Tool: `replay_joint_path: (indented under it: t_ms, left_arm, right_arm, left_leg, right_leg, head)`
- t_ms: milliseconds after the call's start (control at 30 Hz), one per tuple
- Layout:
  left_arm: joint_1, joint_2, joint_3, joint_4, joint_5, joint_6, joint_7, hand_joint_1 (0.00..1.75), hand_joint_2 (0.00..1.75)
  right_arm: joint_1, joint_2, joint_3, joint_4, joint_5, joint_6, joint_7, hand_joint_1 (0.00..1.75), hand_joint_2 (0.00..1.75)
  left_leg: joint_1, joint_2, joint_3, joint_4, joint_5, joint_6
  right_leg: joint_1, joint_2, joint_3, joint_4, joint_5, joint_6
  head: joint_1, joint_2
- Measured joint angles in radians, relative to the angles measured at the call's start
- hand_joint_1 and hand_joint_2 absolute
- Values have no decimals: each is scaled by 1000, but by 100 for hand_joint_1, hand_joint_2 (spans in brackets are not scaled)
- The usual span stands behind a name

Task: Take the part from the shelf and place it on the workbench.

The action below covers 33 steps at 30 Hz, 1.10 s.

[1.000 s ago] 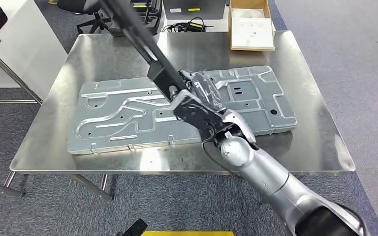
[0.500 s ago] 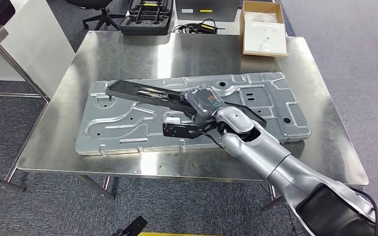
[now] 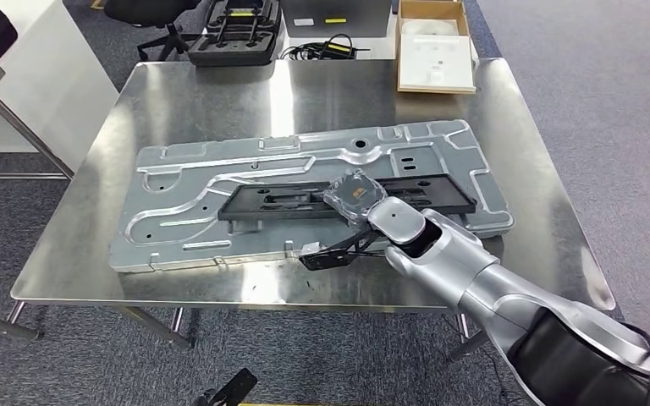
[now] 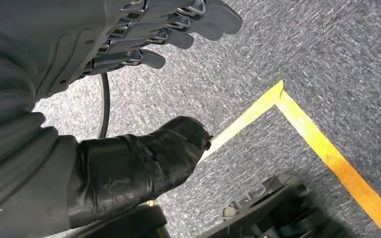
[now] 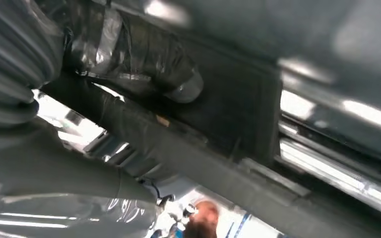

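Note:
A long black part (image 3: 279, 201) lies flat and lengthwise across a large silver stamped plate (image 3: 186, 169) on the steel workbench (image 3: 195, 93). My right hand (image 3: 357, 199) grips the part near its middle, with the silver arm coming in from the lower right. In the blurred right wrist view, the taped thumb (image 5: 144, 54) presses on the part's dark surface (image 5: 238, 99). My left hand (image 4: 144, 39) hangs over grey carpet with its fingers apart and nothing in it.
An open cardboard box (image 3: 436, 55) sits on the bench's far right corner. A black case (image 3: 233, 34) and cables lie behind the bench. A white cabinet (image 3: 42, 68) stands to the left. Yellow tape (image 4: 327, 148) marks the carpet.
The black part swung down from pointing steeply up and away to lying flat along the silver plate, with my right hand still on it. The camera shifted slightly.

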Motion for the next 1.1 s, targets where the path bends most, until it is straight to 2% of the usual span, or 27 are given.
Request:
replay_joint_path:
  t_ms: [33, 100, 200, 267, 300, 367, 400, 433, 467, 500, 533, 600, 633, 667, 733, 800, 833, 900, 933, 967, 1000, 1067, 1100]
  left_arm:
    - [-2, 0, 0, 0, 0, 2, 0, 0, 175]
    - [-8, 0, -1, 0, -4, 8, 0, 0, 175]
    - [-12, 0, -4, 0, -16, 24, 11, 0, 175]
    - [-12, -1, -7, 0, -21, 33, 20, 0, 175]
    - [-13, -2, -8, 0, -23, 34, 22, 0, 175]
    - [-15, -3, -11, 0, -25, 35, 24, 0, 175]
    - [-15, -3, -12, 0, -26, 35, 24, 0, 175]
    - [-15, -3, -13, 0, -26, 35, 25, 0, 175]
    - [-15, -4, -14, 0, -26, 35, 25, 0, 175]
    - [-15, -4, -14, 0, -26, 35, 25, 0, 175]
    - [-15, -5, -15, 0, -26, 35, 25, 0, 175]
    - [-15, -6, -15, 0, -26, 36, 25, 0, 87]
    - [-16, -6, -15, 0, -26, 38, 26, 0, 44]
    - [-16, -6, -15, 0, -27, 39, 28, 0, 0]
    - [-16, -6, -16, 0, -29, 42, 37, 0, 0]
    - [-15, -6, -17, 0, -30, 43, 46, 0, 0]
    - [-15, -6, -17, 0, -30, 43, 50, 0, 0]
    - [-12, -6, -18, 0, -26, 40, 51, 0, 0]
    - [-10, -6, -18, 0, -24, 36, 51, 0, 0]
    - [-7, -6, -18, 0, -21, 33, 50, 0, 0]
    - [-5, -6, -18, 0, -19, 29, 49, 0, 0]
    - [-4, -6, -18, 0, -16, 21, 48, 0, 0]
    - [-6, -6, -18, 0, -15, 17, 48, 0, 0]
  right_arm:
    - [-2, 0, 2, 8, 2, 2, -2, 0, 0]
    - [-6, 0, 12, 24, 13, 7, -4, 0, 0]
    - [-5, -3, 31, 50, 38, 20, -12, 0, 0]
    - [-6, -8, 36, 67, 48, 23, -16, 0, 0]
    - [-7, -11, 39, 74, 50, 22, -16, 0, 0]
    - [-8, -16, 47, 86, 52, 22, -17, 0, 0]
    - [-7, -18, 50, 91, 52, 22, -16, 0, 0]
    - [-7, -20, 52, 95, 52, 22, -16, 0, 0]
    - [-7, -20, 54, 98, 52, 22, -16, 0, 0]
    - [-9, -21, 57, 103, 52, 22, -16, 0, 0]
    - [-10, -22, 62, 106, 52, 22, -16, 0, 0]
    - [-11, -24, 71, 112, 52, 22, -18, 0, 0]
    - [-11, -24, 75, 113, 52, 22, -19, 0, 0]
    - [-10, -24, 77, 114, 52, 22, -19, 0, 0]
    - [-9, -24, 80, 116, 46, 21, -17, 0, 0]
    - [-8, -24, 82, 118, 34, 16, -8, 0, 0]
    - [-7, -24, 82, 118, 28, 11, -1, 0, 0]
    - [0, -24, 81, 117, 18, -8, 21, 0, 0]
    - [3, -25, 80, 114, 10, -23, 35, 0, 0]
    - [6, -26, 75, 107, 1, -44, 51, 0, 0]
    - [6, -27, 67, 96, -8, -69, 67, 0, 0]
    - [-1, -33, 43, 56, -18, -119, 95, 0, 0]
    - [-8, -37, 31, 32, -16, -142, 108, 0, 0]
  left_leg:
    - [-3, 0, 36, -72, 33, 8]
    - [-9, 0, 93, -179, 61, 17]
    - [-11, 0, 112, -214, 64, 23]
    - [-6, 2, 123, -232, 73, 33]
    - [-3, 4, 128, -240, 77, 37]
    - [-4, 5, 131, -243, 78, 41]
    - [-4, 5, 131, -243, 78, 42]
    - [-3, 6, 131, -242, 78, 42]
    - [-3, 6, 131, -241, 77, 41]
    - [-2, 5, 132, -239, 77, 40]
    - [-1, 5, 132, -236, 75, 37]
    - [-4, 3, 128, -227, 71, 28]
    - [-5, 2, 126, -224, 70, 22]
    - [-6, 2, 125, -224, 71, 17]
    - [-4, 2, 124, -225, 71, 7]
    - [-1, 3, 111, -193, 47, -2]
    - [1, 3, 93, -153, 22, -7]
    - [2, 4, 34, -21, -40, -12]
    - [2, 4, 10, 32, -56, -13]
    - [2, 4, 0, 56, -57, -12]
    - [2, 4, 11, 35, -37, -10]
    - [1, 4, 76, -91, 24, 0]
    - [-2, 4, 110, -154, 43, 4]
  right_leg:
    - [0, 1, 1, 0, 0, 0]
    - [3, 3, 2, -1, -1, 4]
    - [4, 4, 4, -9, 2, 18]
    - [5, 2, -3, 12, -17, 28]
    - [5, 1, -19, 51, -42, 31]
    - [3, 0, -73, 173, -103, 37]
    - [2, 0, -99, 229, -123, 40]
    - [-1, 0, -112, 257, -126, 42]
    - [-4, -1, -108, 251, -113, 45]
    - [-7, -1, -84, 205, -83, 47]
    - [-10, -3, -47, 132, -50, 48]
    - [-10, -4, 14, 14, -11, 44]
    - [-8, -3, 26, -11, -8, 40]
    - [-5, -2, 28, -14, -9, 34]
    - [-5, -1, 29, -17, -3, 23]
    - [-8, -1, 32, -23, 2, 11]
    - [-10, -2, 33, -26, 5, 5]
    - [-7, -2, 31, -26, 6, 0]
    - [-6, -1, 31, -25, 6, 0]
    - [-4, -1, 30, -24, 6, -1]
    - [-3, 0, 30, -23, 6, -1]
    - [-2, 2, 30, -21, 5, 0]
    - [0, 3, 29, -21, 5, 1]
  head:
    - [0, 0]
    - [0, 0]
    - [1, 0]
    - [3, 0]
    - [4, 0]
    - [6, 0]
    - [6, 0]
    - [6, 0]
    - [6, 0]
    - [6, 0]
    - [6, 0]
    - [6, 0]
    - [5, 0]
    - [5, 0]
    - [5, 0]
    - [2, 0]
    - [0, 0]
    - [-3, 0]
    - [-3, 0]
    - [-3, 0]
    - [-3, 0]
    - [-3, 0]
    - [-2, 0]
